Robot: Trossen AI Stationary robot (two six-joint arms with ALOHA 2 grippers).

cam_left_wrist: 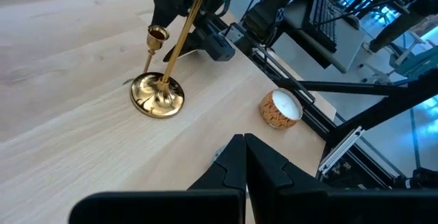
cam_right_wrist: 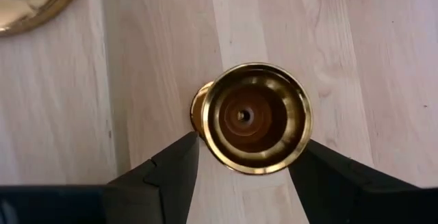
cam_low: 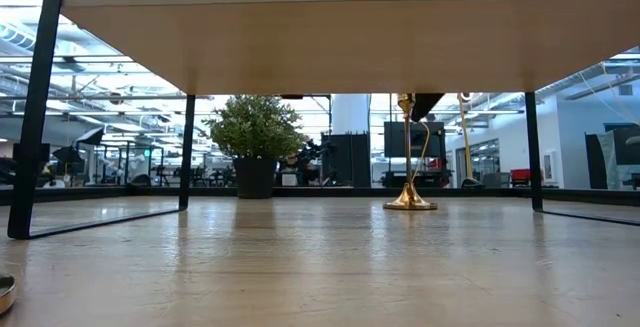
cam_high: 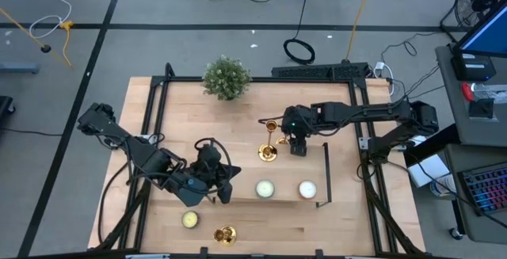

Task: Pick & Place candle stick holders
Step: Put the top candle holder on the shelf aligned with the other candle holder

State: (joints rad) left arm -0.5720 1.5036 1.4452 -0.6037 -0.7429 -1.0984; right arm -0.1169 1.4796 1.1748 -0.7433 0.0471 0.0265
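**Right hand opens around a candle stick holder at the middle of the desk**

The left hand (cam_high: 224, 186) is fully closed and holds nothing, above the desk (cam_high: 142, 235) front. Right of it, the right hand (cam_right_wrist: 243, 157) is opening around a gold candle stick holder (cam_right_wrist: 253, 118), beside another holder (cam_high: 268, 153).

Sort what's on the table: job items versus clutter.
Job: holder between right jaws; holder beside it; holder at front edge.
Clutter: plant; centre candle; right candle; yellow candle.
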